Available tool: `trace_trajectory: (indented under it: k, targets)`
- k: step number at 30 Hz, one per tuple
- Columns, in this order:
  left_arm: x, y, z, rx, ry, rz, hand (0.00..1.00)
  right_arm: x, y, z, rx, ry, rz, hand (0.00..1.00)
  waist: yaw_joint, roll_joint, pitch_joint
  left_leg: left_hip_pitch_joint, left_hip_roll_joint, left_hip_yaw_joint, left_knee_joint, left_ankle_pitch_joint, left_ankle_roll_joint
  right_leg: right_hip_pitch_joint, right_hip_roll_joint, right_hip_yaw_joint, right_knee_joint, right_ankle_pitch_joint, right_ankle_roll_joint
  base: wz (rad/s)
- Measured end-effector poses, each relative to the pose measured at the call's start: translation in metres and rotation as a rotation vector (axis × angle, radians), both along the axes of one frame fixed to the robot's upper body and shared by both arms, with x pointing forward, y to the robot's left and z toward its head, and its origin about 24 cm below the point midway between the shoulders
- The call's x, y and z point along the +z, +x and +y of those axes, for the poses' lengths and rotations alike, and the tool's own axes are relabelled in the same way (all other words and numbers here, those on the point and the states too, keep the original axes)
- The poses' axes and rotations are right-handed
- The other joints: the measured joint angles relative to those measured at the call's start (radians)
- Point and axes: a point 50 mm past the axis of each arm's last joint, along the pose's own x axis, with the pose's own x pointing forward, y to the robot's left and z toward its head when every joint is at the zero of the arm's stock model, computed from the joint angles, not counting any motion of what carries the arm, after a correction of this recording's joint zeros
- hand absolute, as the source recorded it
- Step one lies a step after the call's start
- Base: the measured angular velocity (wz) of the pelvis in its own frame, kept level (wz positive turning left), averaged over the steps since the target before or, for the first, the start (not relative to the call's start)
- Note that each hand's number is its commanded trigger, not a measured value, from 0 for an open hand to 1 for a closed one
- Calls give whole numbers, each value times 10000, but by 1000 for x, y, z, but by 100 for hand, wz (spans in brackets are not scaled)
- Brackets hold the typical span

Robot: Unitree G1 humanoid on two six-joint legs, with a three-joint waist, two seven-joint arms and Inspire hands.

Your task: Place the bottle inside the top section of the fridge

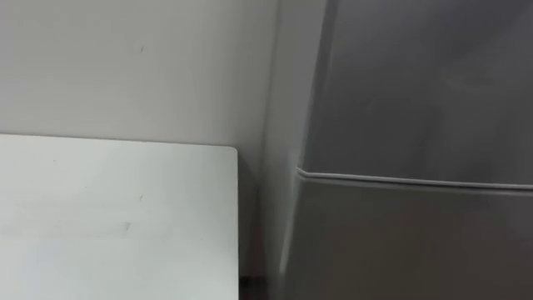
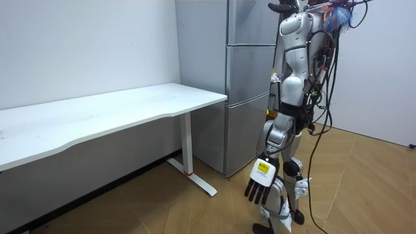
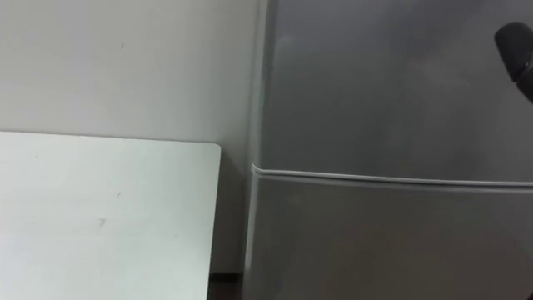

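Left hand (image 2: 260,185) hanging low by robot's leg, fingers relaxed, holding nothing; right hand (image 3: 518,48) showing dark vs fridge (image 3: 383,100) upper door, grip can't tell.

Silver-grey shell, black cables, a black-fingered, white-tagged left hand (image 2: 259,187).

Shut fridge (image 3: 391,125); white table (image 3: 100,217) beside; dark shape (image 3: 518,46), unclear what.

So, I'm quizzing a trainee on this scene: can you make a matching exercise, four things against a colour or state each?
Things:
1 table
2 fridge
3 floor
4 left robot hand

Colour or state:
a grey, doors shut
b hanging low, fingers straight
c wood
d white

Pairs: 1-d, 2-a, 3-c, 4-b
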Motion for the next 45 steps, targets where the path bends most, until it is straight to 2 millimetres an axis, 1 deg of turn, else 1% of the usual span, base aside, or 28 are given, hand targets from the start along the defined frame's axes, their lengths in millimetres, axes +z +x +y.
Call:
trace_trajectory:
  k: [3,6,10,17,22,24,26,27,28,31,34,36,37,43,45]
  targets:
    - [0,0,-1,-96,-35,20,0,0,0,0,35,-43,36,0,-18,-85,14,1,-2,-15,-2,-1,0,6,-8,-31,-6,1,1,1]
    - [0,0,-1,-97,-37,21,0,0,1,0,41,-65,39,0,-7,-124,-13,8,-2,-9,1,-3,0,9,-13,-34,-5,2,2,0]
    - [0,1,-1,-119,-31,27,0,-1,2,3,266,-222,86,0,-13,-114,-2,-37,-6,-29,-72,-4,-1,10,-7,-34,-4,2,3,0]
    - [0,5,1,-129,8,66,0,-8,10,16,1021,-534,554,0,35,-70,-16,-51,-16,-31,-39,31,-6,-13,-3,28,-27,8,-12,0]
    - [-1,9,-1,-413,-26,92,0,-11,13,23,1551,-896,843,0,118,-9,-64,-97,-19,-27,-30,35,-4,-14,3,-10,-42,22,-21,0]
    - [-1,11,-1,-509,-7,70,0,-12,14,25,1736,-1046,934,0,222,91,-118,-97,-13,-30,-51,35,-4,-28,2,-49,-20,23,-21,0]
    - [0,15,0,-547,27,-72,0,-11,15,25,1746,-1064,904,0,277,129,-130,-97,-13,-45,-52,35,-4,-26,-5,-89,-13,23,-20,2]
    - [0,16,0,-564,32,-137,0,-8,17,27,1815,-1059,834,0,299,151,-117,-87,-14,-48,-53,35,-4,-16,-9,-104,-12,24,-20,0]
    - [0,17,0,-593,23,-145,0,-7,18,28,1870,-1062,779,0,297,198,-84,-72,-14,-42,-53,35,-4,-9,-8,-104,-12,24,-20,0]
    - [-1,19,-2,-781,-99,-129,0,-1,28,32,2113,-994,610,0,286,236,-46,-61,-14,-40,-53,36,-5,12,-8,-111,-11,23,-20,0]
    - [-1,20,-2,-883,-330,-134,0,-1,40,31,2221,-893,764,0,292,220,-17,-83,-16,-125,-35,38,-7,49,-20,-215,-12,23,-20,8]
    - [-1,23,-1,-1231,-351,3,0,-4,51,28,2184,-746,1151,0,322,151,11,-207,-18,-269,51,37,-7,17,-16,-281,-25,22,-19,13]
    - [-1,25,0,-1315,-344,2,0,-5,51,27,2143,-727,1149,0,361,124,25,-233,-19,-270,61,36,-7,1,-16,-286,-31,21,-20,4]
    - [0,27,0,-1778,-322,194,0,-11,58,21,1859,-372,1369,0,471,34,22,-255,-40,-266,61,55,3,11,-19,-259,-134,50,-29,-1]
    - [0,27,0,-1855,-332,231,0,-12,64,17,1280,-415,1332,0,485,3,21,-290,-41,-253,112,55,7,27,-27,-276,-125,74,-24,0]
